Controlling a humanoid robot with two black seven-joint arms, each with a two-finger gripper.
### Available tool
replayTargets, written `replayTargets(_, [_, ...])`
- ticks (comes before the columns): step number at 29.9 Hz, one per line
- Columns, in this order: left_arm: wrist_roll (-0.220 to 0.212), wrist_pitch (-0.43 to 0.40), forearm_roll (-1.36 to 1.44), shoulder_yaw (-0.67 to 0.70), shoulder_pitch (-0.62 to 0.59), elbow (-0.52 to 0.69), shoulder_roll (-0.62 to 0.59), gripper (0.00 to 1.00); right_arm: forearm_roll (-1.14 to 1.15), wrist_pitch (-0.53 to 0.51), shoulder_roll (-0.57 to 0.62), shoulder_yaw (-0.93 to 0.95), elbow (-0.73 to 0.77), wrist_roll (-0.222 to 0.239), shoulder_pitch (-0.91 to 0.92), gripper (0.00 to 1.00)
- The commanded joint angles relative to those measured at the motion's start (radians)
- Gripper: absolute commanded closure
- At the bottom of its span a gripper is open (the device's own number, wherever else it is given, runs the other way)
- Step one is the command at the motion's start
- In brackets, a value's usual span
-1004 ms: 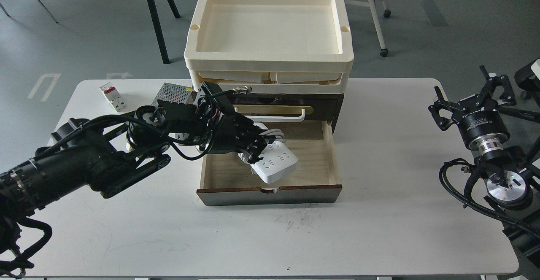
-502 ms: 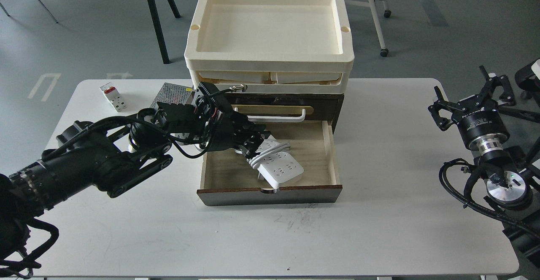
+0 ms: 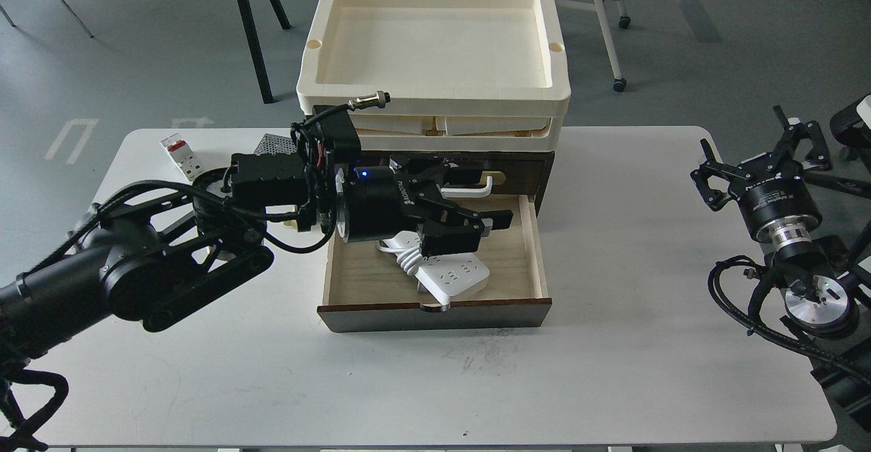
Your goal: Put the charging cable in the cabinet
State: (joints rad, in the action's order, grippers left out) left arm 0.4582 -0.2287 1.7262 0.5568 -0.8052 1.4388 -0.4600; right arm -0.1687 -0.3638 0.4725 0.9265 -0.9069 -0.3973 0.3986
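Note:
The charging cable point(image 3: 454, 276), a white power strip with its cord coiled round it, lies inside the open pale wood drawer point(image 3: 517, 261) of the dark-brown cabinet point(image 3: 546, 166), near the drawer's front. My left gripper point(image 3: 486, 200) is open and empty, held above the drawer and over the back end of the strip, apart from it. It partly hides the cabinet's white handle point(image 3: 480, 190). My right gripper point(image 3: 757, 151) is open and empty, off the table's right edge.
Cream trays point(image 3: 435, 98) are stacked on top of the cabinet. A silver perforated metal box point(image 3: 273, 144) and a small red-and-white breaker point(image 3: 180, 154) lie on the white table point(image 3: 612, 343) at the back left. The drawer's dark front point(image 3: 435, 316) juts toward me.
My left gripper let go of the power strip, which came to rest in the drawer. The gripper then rose, turned and opened above it. The right arm has not moved.

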Motion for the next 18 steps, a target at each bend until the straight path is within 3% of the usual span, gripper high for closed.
replayTargets(1, [0.031, -0.006, -0.341, 0.167, 0.003, 0.008, -0.019, 0.01, 0.0, -0.001, 0.0, 0.0, -0.007, 0.0, -0.001, 0.0])
replayTargets(7, [0.031, -0.014, -0.836, 0.406, 0.006, -0.021, -0.071, 0.01, 0.0, -0.001, 0.0, -0.002, -0.009, 0.0, -0.003, 0.0])
replayTargets(12, [0.031, -0.026, -1.134, 0.472, 0.008, -0.227, -0.132, 0.01, 0.0, -0.003, 0.0, -0.003, -0.009, 0.0, -0.003, 0.0])
replayTargets(15, [0.031, -0.105, -1.278, 0.472, 0.008, -0.392, -0.143, 0.0, 0.0, -0.003, 0.0, -0.003, -0.009, 0.0, -0.003, 0.0])
replayTargets(18, [0.031, -0.24, -1.439, 0.472, 0.018, -0.535, -0.144, 0.0, 0.002, -0.004, 0.0, -0.003, -0.009, 0.002, -0.003, 0.0])
